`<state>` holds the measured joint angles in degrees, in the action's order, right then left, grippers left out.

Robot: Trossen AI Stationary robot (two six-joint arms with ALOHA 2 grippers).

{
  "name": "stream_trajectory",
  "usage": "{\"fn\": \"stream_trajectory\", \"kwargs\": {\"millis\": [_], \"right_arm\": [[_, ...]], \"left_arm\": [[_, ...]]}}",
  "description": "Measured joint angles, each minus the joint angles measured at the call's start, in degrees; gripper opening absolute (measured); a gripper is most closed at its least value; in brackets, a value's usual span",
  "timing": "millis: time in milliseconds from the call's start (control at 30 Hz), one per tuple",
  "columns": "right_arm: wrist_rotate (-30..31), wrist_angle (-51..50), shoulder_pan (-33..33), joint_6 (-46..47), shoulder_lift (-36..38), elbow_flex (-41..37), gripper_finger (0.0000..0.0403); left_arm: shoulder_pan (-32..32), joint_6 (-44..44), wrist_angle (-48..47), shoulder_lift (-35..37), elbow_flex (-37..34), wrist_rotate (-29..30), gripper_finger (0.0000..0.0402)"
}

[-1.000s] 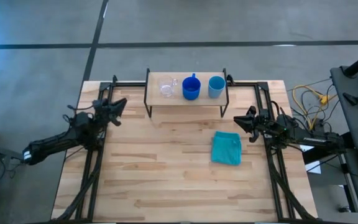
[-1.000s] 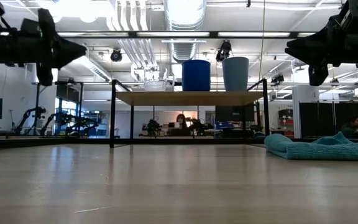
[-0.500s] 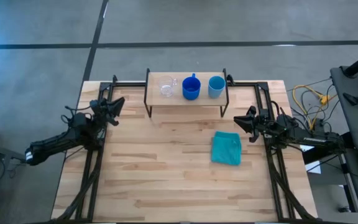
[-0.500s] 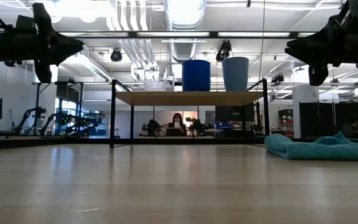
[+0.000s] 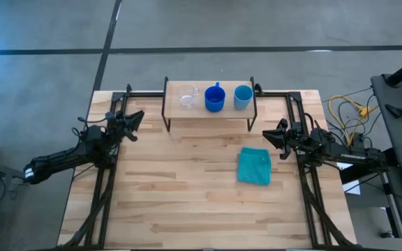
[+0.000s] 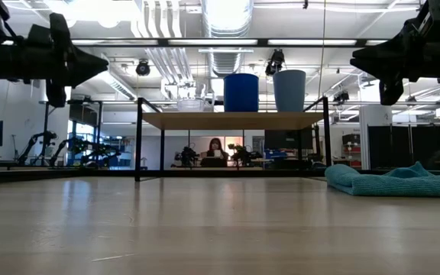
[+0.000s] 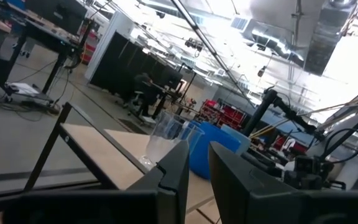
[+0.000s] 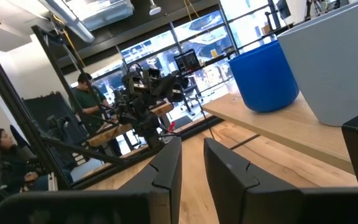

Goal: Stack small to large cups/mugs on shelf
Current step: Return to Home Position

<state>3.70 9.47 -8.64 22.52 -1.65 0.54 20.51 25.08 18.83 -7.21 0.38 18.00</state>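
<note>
On the shelf (image 5: 208,111), a light-wood board on black legs at the table's far edge, three vessels stand upright in a row. They are a clear cup (image 5: 187,97), a deep blue mug (image 5: 214,99) with its handle toward the far side, and a light blue cup (image 5: 242,97). My left gripper (image 5: 136,118) hovers shut, left of the shelf and above the table, pointing toward it. My right gripper (image 5: 267,134) hovers shut to the right of the shelf, just nearer than it. The left wrist view shows the clear cup (image 7: 163,140) ahead; the right wrist view shows the blue mug (image 8: 265,78).
A folded teal cloth (image 5: 254,166) lies on the table near my right gripper, on the near side of the shelf. Black frame rails (image 5: 109,174) run along the table's left and right sides. Bare wood (image 5: 187,195) fills the middle and near part.
My left gripper has hardly moved. The cups, the cloth and my right arm have stayed where they were.
</note>
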Motion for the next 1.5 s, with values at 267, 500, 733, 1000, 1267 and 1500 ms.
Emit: {"fn": "stream_trajectory", "kwargs": {"millis": [267,500,733,1000,1267,1500], "right_arm": [[0.0,0.0,0.0,0.0,0.0,0.0,0.0062],[0.0,0.0,0.0,0.0,0.0,0.0,0.006],[0.0,0.0,0.0,0.0,0.0,0.0,0.0066],[0.0,0.0,0.0,0.0,0.0,0.0,0.0059],[0.0,0.0,0.0,0.0,0.0,0.0,0.0063],[0.0,0.0,0.0,0.0,0.0,0.0,0.0065]], "left_arm": [[0.0,-0.3,-0.1,-0.4,0.0,0.0,0.0047],[0.0,-5.6,-2.0,4.4,0.0,-0.3,0.0047],[-0.1,-12.1,-8.7,5.8,-0.1,-1.2,0.0047],[-0.1,-13.4,-15.8,5.8,-0.1,-4.4,0.0047],[-0.5,-19.5,-18.0,5.8,-0.1,-17.5,0.0047],[-0.5,-19.5,-17.7,5.8,-0.1,-21.5,0.0047]]}}
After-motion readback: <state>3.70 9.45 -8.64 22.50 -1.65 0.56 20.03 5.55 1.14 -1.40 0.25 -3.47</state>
